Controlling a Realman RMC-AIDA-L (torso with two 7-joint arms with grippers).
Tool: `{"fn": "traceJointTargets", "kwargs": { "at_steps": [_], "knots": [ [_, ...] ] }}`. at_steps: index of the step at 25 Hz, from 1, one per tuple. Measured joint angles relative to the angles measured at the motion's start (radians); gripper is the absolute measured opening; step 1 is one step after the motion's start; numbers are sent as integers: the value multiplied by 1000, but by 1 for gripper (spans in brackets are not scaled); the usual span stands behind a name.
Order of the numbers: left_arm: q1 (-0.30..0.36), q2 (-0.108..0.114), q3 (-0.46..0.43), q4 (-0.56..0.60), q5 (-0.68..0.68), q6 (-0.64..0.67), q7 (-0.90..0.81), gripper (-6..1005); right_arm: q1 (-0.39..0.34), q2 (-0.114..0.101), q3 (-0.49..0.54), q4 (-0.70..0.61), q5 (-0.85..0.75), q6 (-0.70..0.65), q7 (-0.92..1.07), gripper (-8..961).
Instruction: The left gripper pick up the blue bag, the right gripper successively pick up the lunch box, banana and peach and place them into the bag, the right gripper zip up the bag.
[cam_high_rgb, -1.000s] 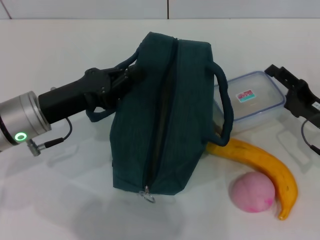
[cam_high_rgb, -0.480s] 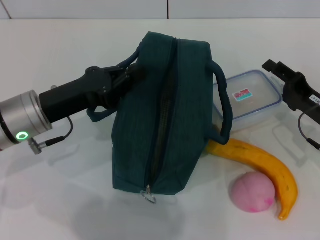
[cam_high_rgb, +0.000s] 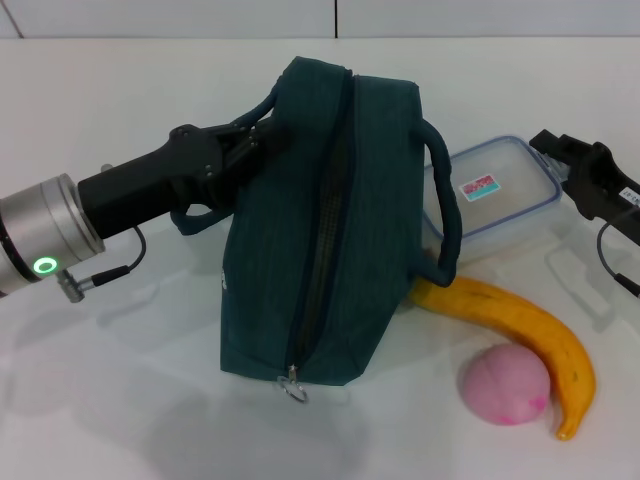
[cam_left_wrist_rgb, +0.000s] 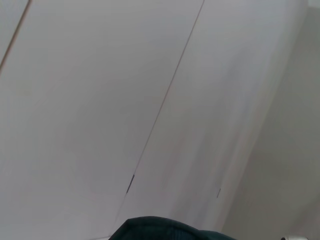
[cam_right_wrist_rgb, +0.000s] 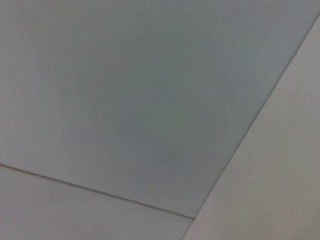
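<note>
The blue bag (cam_high_rgb: 325, 230) stands mid-counter (cam_high_rgb: 120, 400), its handle gripped by the left gripper (cam_high_rgb: 262, 140) fingers. The lunch box (cam_high_rgb: 495, 200), banana (cam_high_rgb: 520, 330) and peach (cam_high_rgb: 505, 385) remain outside. The right gripper (cam_high_rgb: 575, 160) is closing beside the lunch box; packing and zipping remain.

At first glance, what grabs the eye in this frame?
The dark teal bag dominates the middle of the white table, with the left end effector at the handle on its left side. On the bag's right side lie a clear lunch box, a banana and a pink peach, with the right end effector at the lunch box's far edge.
</note>
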Motion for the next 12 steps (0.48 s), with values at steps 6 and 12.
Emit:
{"fn": "traceJointTargets", "kwargs": {
  "at_steps": [6, 12],
  "knots": [
    [0, 0, 0, 20, -2, 0, 2, 38, 0, 0, -5, -15, -5, 1, -15, 178],
    [1, 1, 0, 46, -2, 3, 21, 38, -7, 0, -10, -34, -6, -19, -134, 105]
  ]
}}
